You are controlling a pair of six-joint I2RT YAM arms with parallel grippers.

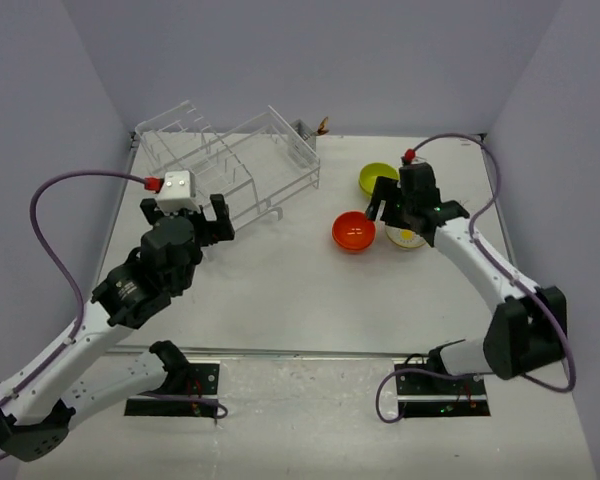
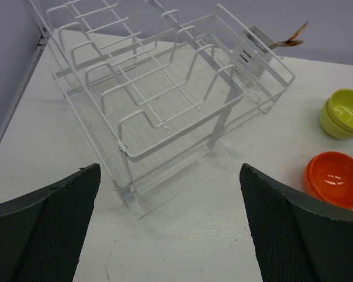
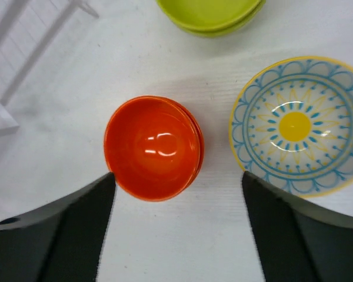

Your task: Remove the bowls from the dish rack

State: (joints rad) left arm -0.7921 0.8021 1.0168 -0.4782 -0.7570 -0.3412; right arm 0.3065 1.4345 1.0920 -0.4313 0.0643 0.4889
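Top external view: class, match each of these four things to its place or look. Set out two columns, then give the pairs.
Column one:
1 lime-green bowls
2 orange bowls
3 patterned bowl
4 dish rack

Column two:
A holds no bowls
B yellow centre, blue rim pattern
C farthest from the arms' bases of the bowls
D just left of the patterned bowl

Pairs: 1-C, 2-D, 3-B, 4-A

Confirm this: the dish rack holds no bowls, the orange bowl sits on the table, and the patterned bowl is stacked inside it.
Not stacked. The patterned bowl sits on the table beside the orange bowl, apart from it, as the right wrist view shows. The dish rack holds no bowls.
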